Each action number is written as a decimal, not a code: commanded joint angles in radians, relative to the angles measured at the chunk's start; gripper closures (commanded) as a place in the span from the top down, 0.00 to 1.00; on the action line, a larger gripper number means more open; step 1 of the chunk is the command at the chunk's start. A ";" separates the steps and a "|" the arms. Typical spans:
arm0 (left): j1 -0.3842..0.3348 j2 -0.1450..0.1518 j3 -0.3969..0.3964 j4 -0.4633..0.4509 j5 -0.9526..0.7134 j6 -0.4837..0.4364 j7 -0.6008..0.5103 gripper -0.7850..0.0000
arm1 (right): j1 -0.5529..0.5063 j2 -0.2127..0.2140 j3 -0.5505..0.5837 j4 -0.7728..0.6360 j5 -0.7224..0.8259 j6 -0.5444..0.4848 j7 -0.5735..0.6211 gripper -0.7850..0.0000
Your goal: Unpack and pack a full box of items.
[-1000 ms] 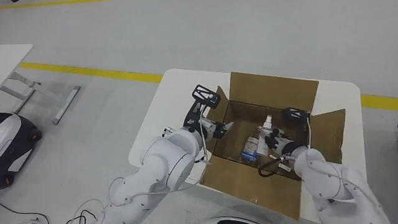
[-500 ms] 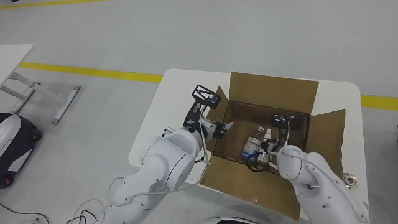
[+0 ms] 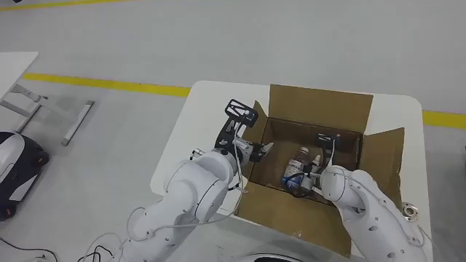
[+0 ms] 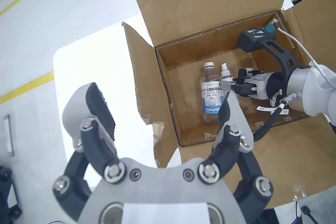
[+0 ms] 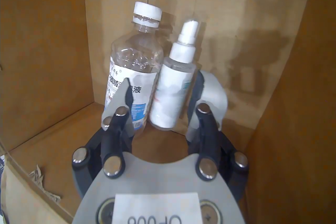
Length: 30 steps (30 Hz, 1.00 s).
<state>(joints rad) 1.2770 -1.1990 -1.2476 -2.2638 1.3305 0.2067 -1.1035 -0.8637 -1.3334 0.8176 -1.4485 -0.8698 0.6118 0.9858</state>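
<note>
Cardboard box (image 3: 320, 103) stands on the white table (image 3: 204, 113) with its flaps folded out. The torn flap (image 4: 157, 130) is on the left.

Left gripper (image 4: 160, 96) hangs over the table just beside that flap, outside the box. Fingers are spread wide and hold nothing.

Inside, two items appear to lie on the floor of the box, side by side and touching, tops toward the far wall.
- Clear bottle (image 5: 134, 62), on the left: white screw cap, paper label. Looks filled, so probably the heavier of the two. Thin walls likely dent under a hard squeeze. Best held on the labelled mid-body.
- Spray bottle (image 5: 173, 88), on the right: slimmer, white, with a bare white nozzle. Likely light and stiff. Being smooth and round, it could roll or slip. Take it across the body, below the neck; the nozzle might pull off.

Right gripper (image 5: 162, 83) is down inside the box. Fingers are parted around the spray bottle: one crosses in front of the clear bottle's label, the other sits just beside the spray bottle's outer side. They are opening to let it go. Cannot tell whether either pad touches.

Risk, as I judge it: the fingertip near the clear bottle may catch it as the fingers open.
</note>
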 commanded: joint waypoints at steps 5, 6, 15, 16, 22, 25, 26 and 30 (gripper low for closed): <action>0.000 0.000 0.000 0.000 0.000 0.000 0.000 1.00 | -0.055 0.019 0.076 -0.132 -0.009 -0.059 -0.023 0.97; 0.000 0.000 0.000 0.000 0.000 0.000 0.000 1.00 | -0.071 0.026 0.097 -0.169 -0.023 -0.068 -0.024 0.96; 0.000 0.000 0.000 0.000 0.000 0.000 0.000 1.00 | -0.311 0.092 0.390 -0.628 -0.081 -0.253 -0.050 0.00; 0.000 0.000 0.000 0.000 0.000 0.000 0.000 1.00 | -0.340 0.098 0.428 -0.669 -0.076 -0.281 -0.050 0.00; 0.000 0.000 0.000 0.000 0.000 0.000 0.000 1.00 | -0.478 0.122 0.661 -0.841 0.020 -0.439 -0.063 0.00; 0.000 0.000 0.000 0.000 0.000 0.000 0.000 1.00 | -0.545 0.134 0.764 -0.895 0.005 -0.530 -0.065 0.00; 0.000 0.000 0.000 0.000 0.000 0.000 0.000 1.00 | -0.564 0.138 0.798 -0.902 -0.022 -0.561 -0.066 0.00; 0.000 0.000 0.000 0.000 0.000 0.000 0.000 1.00 | -0.629 0.153 0.914 -0.902 -0.122 -0.690 -0.061 0.00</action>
<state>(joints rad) 1.2770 -1.1990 -1.2476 -2.2638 1.3305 0.2067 -1.1035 -1.4774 -1.1833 1.7007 -2.3505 -0.9609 -0.0495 0.9220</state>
